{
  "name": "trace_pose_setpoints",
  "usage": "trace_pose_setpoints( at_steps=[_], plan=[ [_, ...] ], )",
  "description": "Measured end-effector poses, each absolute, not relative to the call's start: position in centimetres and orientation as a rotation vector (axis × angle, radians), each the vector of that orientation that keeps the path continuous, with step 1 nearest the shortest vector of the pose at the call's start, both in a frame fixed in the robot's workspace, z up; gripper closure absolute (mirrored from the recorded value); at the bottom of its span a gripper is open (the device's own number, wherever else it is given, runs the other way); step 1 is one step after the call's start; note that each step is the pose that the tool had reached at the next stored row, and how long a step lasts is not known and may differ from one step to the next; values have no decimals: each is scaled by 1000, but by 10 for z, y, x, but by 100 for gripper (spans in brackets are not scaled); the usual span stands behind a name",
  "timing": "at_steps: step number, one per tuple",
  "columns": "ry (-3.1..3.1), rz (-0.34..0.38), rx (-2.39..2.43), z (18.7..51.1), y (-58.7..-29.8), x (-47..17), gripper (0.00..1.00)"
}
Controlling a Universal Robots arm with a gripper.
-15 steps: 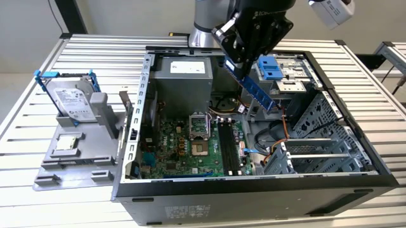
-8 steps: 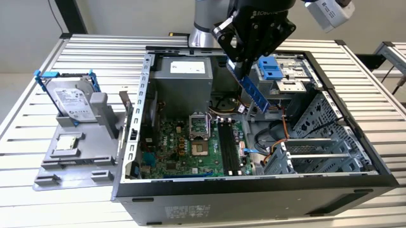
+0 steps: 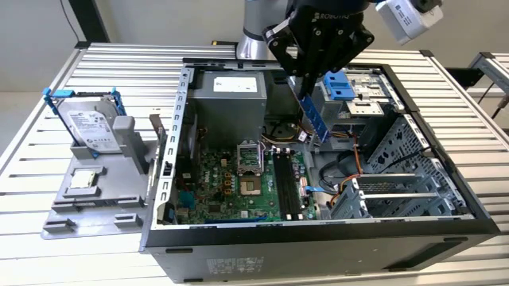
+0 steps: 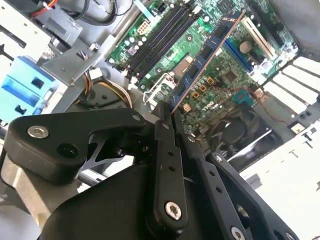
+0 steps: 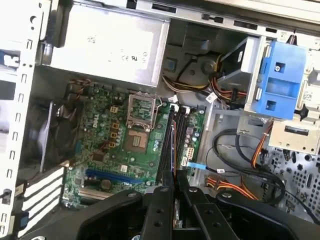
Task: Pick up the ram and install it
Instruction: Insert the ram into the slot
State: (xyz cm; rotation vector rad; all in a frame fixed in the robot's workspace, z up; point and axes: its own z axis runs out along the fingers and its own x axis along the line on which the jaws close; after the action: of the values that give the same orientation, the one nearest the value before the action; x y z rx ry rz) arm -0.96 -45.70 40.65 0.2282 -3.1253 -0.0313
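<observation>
While the gripper [image 3: 307,80] hangs above the motherboard [image 3: 223,173], jaws clamped on the ram [image 3: 315,118], pickup looks done; it isn't seated in the memory slots [image 3: 285,180] yet.

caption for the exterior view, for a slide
Gripper holding the ram above the motherboard of the open computer case

Table: pale slatted metal top [image 3: 445,89], ribs running side to side.
Wall: plain light grey [image 3: 159,21], behind the table's far edge.
Post: dark upright [image 3: 89,21] at the table's far corner, on the exterior view's left.
Floor: pale strip [image 3: 18,110] beyond that side's edge.
Light: even, with soft shadows.
</observation>
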Motion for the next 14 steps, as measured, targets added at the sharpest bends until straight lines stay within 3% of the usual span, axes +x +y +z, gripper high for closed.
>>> trace_pose_setpoints(
  at_steps=[14],
  plan=[
    [-3133,-33,-149,406,-457,-10,100]
  ],
)
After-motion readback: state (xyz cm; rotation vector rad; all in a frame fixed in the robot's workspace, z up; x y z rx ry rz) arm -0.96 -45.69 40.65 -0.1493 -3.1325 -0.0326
